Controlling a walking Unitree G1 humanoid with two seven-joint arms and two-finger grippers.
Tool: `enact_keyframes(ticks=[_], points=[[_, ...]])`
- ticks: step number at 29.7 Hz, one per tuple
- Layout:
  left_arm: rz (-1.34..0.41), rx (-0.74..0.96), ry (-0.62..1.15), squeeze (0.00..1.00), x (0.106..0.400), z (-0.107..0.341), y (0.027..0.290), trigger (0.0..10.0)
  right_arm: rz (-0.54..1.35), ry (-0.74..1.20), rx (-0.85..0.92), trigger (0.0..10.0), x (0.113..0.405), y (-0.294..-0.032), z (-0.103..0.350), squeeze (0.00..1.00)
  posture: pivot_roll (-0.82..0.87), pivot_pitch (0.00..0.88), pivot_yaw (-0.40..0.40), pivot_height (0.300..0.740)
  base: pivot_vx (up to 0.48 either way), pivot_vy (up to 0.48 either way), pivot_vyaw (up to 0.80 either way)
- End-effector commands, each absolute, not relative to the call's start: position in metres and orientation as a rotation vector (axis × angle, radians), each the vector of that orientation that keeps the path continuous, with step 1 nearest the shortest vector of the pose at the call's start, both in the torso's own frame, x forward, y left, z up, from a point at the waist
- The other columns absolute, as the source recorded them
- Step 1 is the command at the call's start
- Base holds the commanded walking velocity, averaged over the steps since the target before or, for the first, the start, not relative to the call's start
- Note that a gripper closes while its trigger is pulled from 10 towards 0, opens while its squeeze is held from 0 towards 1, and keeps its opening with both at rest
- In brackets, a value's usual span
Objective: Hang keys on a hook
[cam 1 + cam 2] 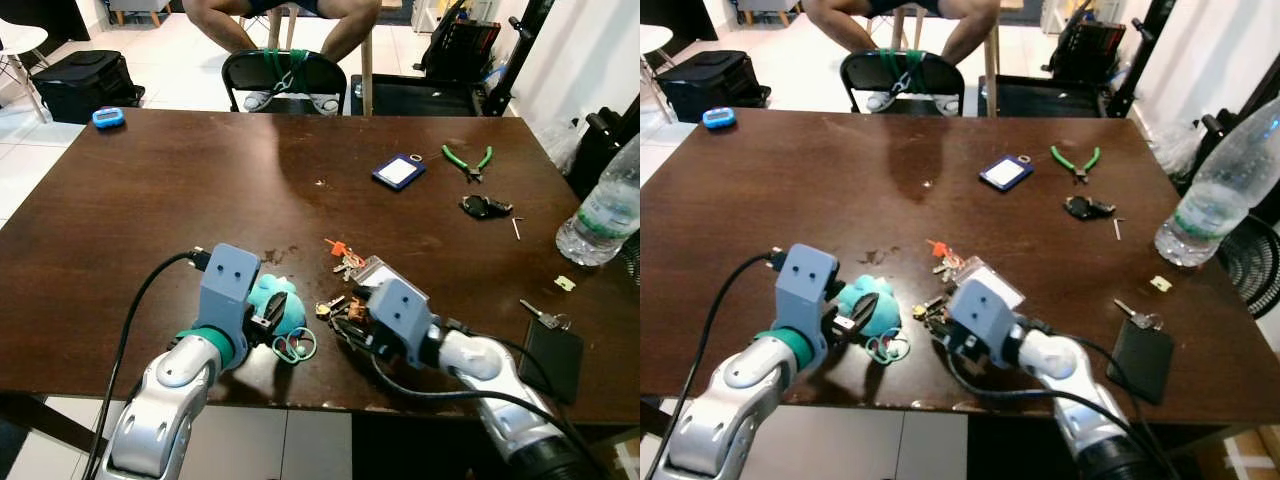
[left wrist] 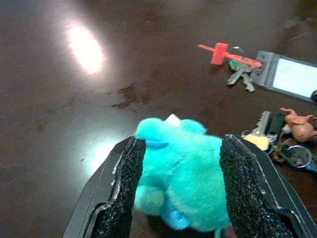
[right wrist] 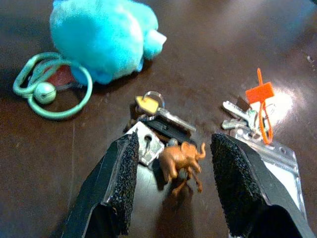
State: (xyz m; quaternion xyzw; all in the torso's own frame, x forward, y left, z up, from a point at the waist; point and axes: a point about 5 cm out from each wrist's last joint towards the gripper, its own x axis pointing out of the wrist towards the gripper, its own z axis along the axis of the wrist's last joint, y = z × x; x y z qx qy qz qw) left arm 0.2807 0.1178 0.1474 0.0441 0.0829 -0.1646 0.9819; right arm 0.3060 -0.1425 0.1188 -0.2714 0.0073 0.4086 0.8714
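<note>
On the dark brown worktop (image 1: 200, 180), near its front edge, the left pincer (image 2: 181, 191) is low over a turquoise plush toy (image 2: 181, 176). Its two black fingers (image 2: 124, 183) stand wide apart, one on each side of the plush and close against it, though whether they press it cannot be told. Green rings (image 3: 52, 87) with a small bell lie just beside the plush, toward the robot.

Right of the plush lies a bunch of keys (image 3: 161, 121) with a yellow-capped key and a brown elephant charm (image 3: 181, 161). The right pincer (image 3: 171, 186) hovers over this bunch with its fingers spread, the elephant charm between them and apart from both pads.

Just behind lies a second set of keys with an orange tag (image 3: 257, 101), touching a clear badge holder (image 2: 292, 74).

Farther back on the worktop are a blue card holder (image 1: 398, 171), green pliers (image 1: 467, 161) and a black key fob (image 1: 485, 207). At the right edge stands a plastic water bottle (image 1: 605, 215), with a black wallet (image 1: 552, 357) near the front corner.
</note>
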Motion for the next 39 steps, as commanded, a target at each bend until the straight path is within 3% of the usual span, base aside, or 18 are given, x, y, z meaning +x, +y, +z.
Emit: enact_keyframes(ticks=[1, 14, 18, 30, 39], points=[[-0.336, 0.091, 0.192, 0.0, 0.28, 0.142, 0.117, 10.0, 0.867, 0.039, -0.584, 10.0, 0.305, -0.141, 0.113, 0.0, -0.08, 0.075, 0.106, 0.74, 0.0, 0.0, 0.0], [-0.328, 0.091, 0.191, 0.0, 0.28, 0.143, 0.119, 10.0, 0.849, 0.025, -0.596, 10.0, 0.312, -0.132, 0.116, 0.0, -0.07, 0.069, 0.103, 0.74, 0.0, 0.0, 0.0], [-0.331, 0.089, 0.194, 0.0, 0.279, 0.142, 0.117, 10.0, 0.748, 0.012, -0.451, 10.0, 0.327, -0.124, 0.121, 0.0, -0.07, 0.067, 0.105, 0.74, 0.0, 0.0, 0.0], [-0.326, 0.086, 0.193, 0.0, 0.279, 0.142, 0.118, 10.0, 0.735, 0.026, -0.558, 10.0, 0.332, -0.119, 0.113, 0.0, -0.06, 0.06, 0.099, 0.74, 0.0, 0.0, 0.0], [-0.327, 0.082, 0.192, 0.0, 0.278, 0.142, 0.117, 10.0, 0.704, -0.147, -0.385, 10.0, 0.336, -0.111, 0.147, 0.0, -0.06, 0.064, 0.1, 0.74, 0.0, 0.0, 0.0]])
